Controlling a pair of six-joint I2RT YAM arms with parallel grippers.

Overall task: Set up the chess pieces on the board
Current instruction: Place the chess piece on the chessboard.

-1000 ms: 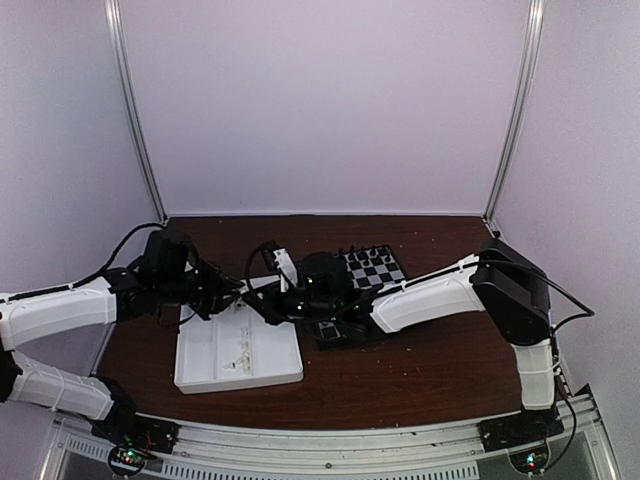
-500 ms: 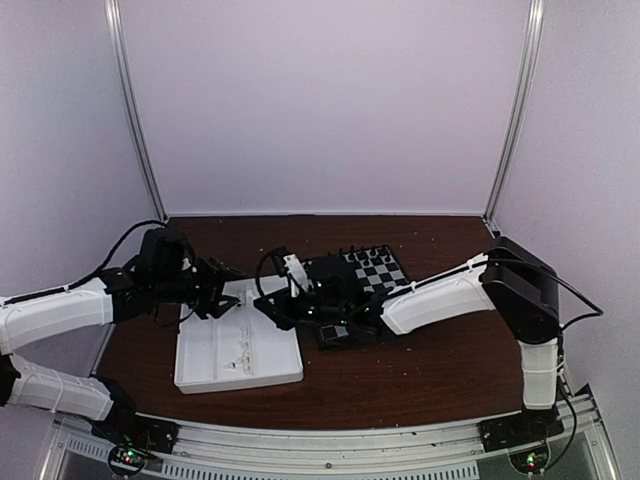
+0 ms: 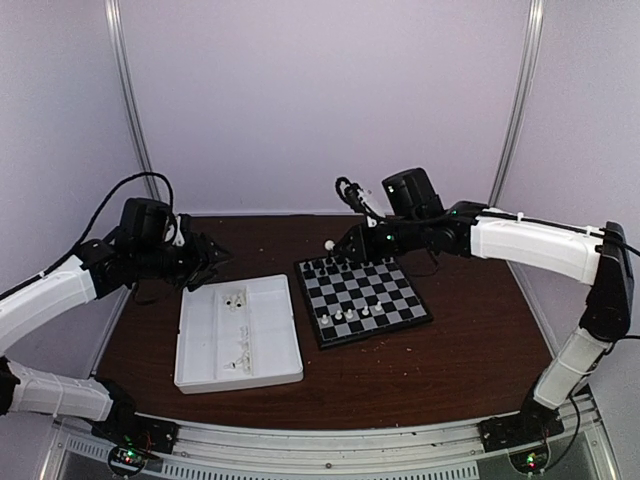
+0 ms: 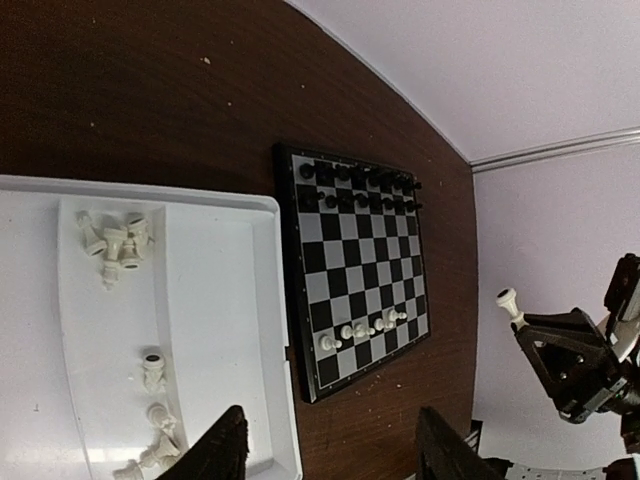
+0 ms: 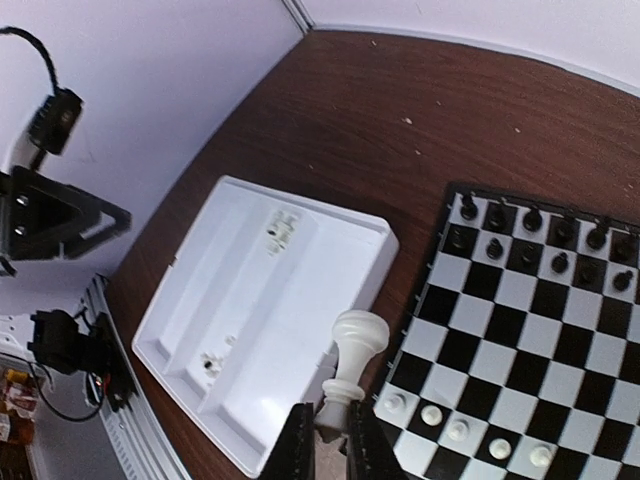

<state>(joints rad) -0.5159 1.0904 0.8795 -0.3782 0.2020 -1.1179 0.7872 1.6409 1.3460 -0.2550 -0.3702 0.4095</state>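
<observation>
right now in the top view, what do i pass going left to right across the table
left arm's white forearm → white tray → chessboard → right arm's white forearm

You had one small square black-and-grey chequered chessboard (image 3: 395,295) and one white compartmented plastic tray (image 3: 205,340). Five tiny white plastic chessmen (image 4: 347,332) stood on the board, one more white chessman (image 5: 352,360) sat in your right gripper (image 5: 333,435), and tiny black plastic chessmen (image 4: 343,173) filled two rows.
</observation>
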